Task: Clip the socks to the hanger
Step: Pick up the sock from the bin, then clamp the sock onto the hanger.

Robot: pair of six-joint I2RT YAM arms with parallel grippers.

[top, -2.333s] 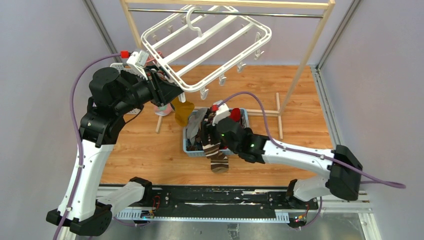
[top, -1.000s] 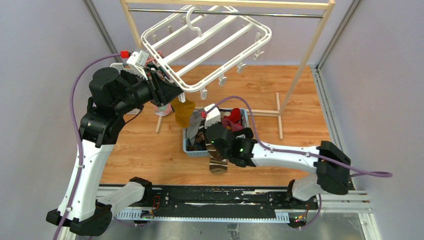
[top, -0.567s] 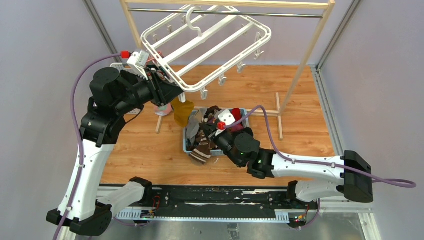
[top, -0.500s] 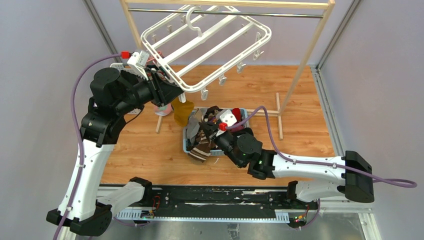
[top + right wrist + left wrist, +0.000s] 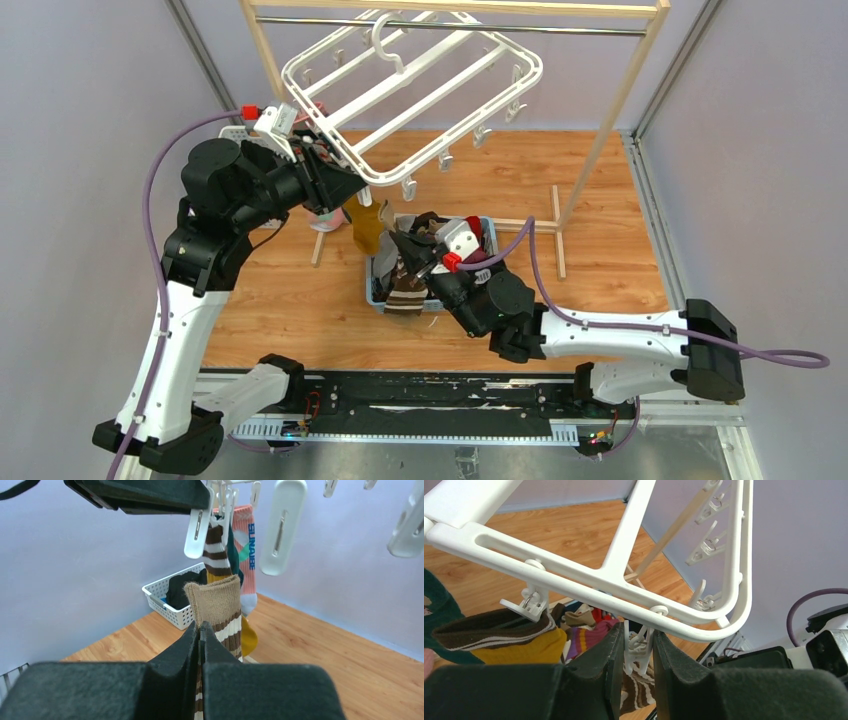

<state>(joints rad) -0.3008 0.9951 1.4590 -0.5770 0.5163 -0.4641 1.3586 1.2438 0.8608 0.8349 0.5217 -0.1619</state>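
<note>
White plastic basket [image 5: 169, 611] beyond our right gripper [image 5: 200, 629] holds a black garment [image 5: 179, 592]; this gripper pinches a striped sock [image 5: 216, 602], and our left gripper [image 5: 634, 639] squeezes a hanger clip [image 5: 638, 654].

The left arm [image 5: 175, 330] rises tall from its base at the near left, elbow high, with the forearm reaching inward and away. The left claw [image 5: 638, 632] points roughly level, its dark fingers nearly together and seemingly pinching a white clip [image 5: 639, 652]. The right arm [image 5: 610, 335] lies low and stretches leftward, wrist tilted up. The right claw [image 5: 200, 630] is fully closed, nipping a striped sock [image 5: 215, 600] at its cuff.
</note>
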